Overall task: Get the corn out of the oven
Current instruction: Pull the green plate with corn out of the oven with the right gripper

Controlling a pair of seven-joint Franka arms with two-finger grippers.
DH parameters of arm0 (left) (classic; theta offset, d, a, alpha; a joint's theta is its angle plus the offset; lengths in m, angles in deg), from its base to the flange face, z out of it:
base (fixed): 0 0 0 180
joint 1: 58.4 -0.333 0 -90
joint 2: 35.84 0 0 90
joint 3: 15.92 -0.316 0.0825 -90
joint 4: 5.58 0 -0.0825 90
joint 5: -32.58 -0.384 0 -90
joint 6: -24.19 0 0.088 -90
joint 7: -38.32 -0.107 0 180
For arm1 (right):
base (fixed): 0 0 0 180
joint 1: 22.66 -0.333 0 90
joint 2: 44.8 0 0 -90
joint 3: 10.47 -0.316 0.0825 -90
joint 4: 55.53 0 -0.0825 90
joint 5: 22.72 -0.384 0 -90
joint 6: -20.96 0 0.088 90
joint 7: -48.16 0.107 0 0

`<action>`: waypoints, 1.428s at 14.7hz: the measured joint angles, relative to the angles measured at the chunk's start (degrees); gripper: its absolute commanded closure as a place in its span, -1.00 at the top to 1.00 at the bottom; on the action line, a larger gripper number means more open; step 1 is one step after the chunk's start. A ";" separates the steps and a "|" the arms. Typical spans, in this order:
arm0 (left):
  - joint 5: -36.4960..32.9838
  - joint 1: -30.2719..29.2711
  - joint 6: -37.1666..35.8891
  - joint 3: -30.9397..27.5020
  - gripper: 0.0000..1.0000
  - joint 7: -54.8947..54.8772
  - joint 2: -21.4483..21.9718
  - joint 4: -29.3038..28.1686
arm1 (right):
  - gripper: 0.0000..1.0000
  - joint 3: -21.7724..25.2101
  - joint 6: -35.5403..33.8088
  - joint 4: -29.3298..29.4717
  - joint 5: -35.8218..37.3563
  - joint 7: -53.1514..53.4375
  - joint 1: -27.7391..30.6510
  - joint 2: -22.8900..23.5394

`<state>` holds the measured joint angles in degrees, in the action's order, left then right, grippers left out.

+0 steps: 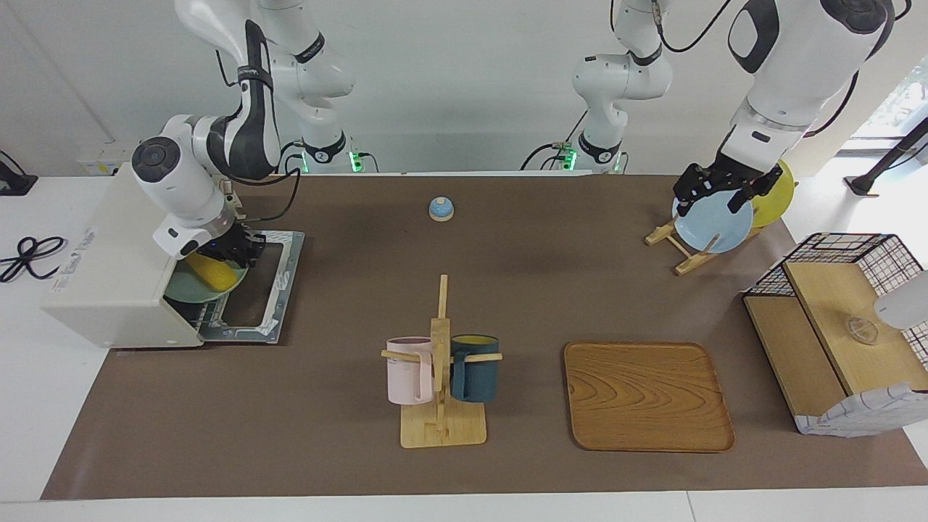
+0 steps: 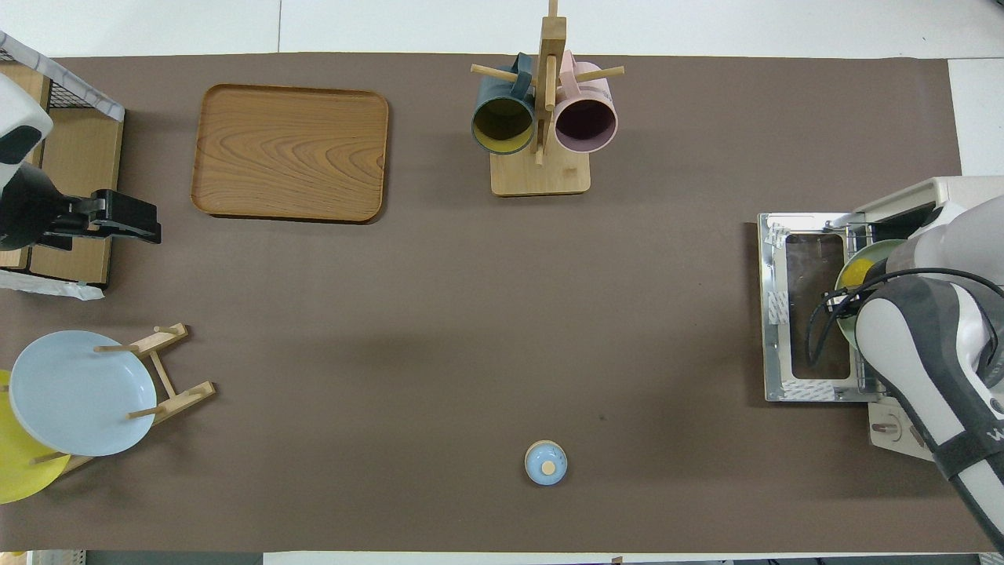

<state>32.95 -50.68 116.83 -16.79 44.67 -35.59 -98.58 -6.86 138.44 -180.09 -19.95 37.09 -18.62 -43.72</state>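
One oven [image 1: 109,275] sits at the right arm's end of the table, door dropped flat. Inside its mouth the right gripper [image 1: 233,250] touches the corn [image 1: 210,272] lying on a green plate [image 1: 194,291]; its finger state is unreadable. Well away from the oven, the left gripper [image 1: 718,187] waits open above its own end of the table.

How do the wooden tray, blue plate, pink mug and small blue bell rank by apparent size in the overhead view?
1. wooden tray
2. blue plate
3. pink mug
4. small blue bell
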 measured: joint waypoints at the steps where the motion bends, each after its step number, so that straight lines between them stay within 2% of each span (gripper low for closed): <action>1: 0.00 0.00 0.00 0.00 1.00 0.00 0.00 0.00 | -1.00 -0.03 0.08 -0.03 0.26 -0.06 0.00 -0.34; 4: 0.00 0.00 0.00 0.00 1.00 0.00 0.00 0.00 | -1.00 -0.21 -0.04 -0.02 2.01 -0.73 -0.71 -1.07; 6: 0.00 0.00 0.00 0.00 1.00 0.00 0.00 0.00 | -1.00 -0.45 -1.80 1.65 2.56 -0.78 -3.52 -0.99; 9: 0.00 0.00 0.00 0.00 1.00 0.00 0.00 0.00 | -1.00 -0.88 -9.28 9.26 2.60 4.80 -12.86 0.23; 13: 0.00 0.00 0.00 0.00 1.00 0.00 0.00 0.00 | -1.00 -1.34 -14.12 16.90 2.62 22.04 -27.76 2.92; 17: 0.00 0.00 0.00 0.00 1.00 0.00 0.00 0.00 | -1.00 -1.46 -13.93 21.10 2.66 33.95 -37.28 8.58; 21: 0.00 0.00 0.00 0.00 1.00 0.00 0.00 0.00 | -1.00 -1.49 -10.96 27.24 2.67 45.20 -44.34 18.29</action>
<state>32.95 -50.68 116.83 -16.79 44.67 -35.59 -98.58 -8.35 127.48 -152.85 -17.28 82.29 -62.96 -25.43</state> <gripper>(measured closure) 0.000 0.978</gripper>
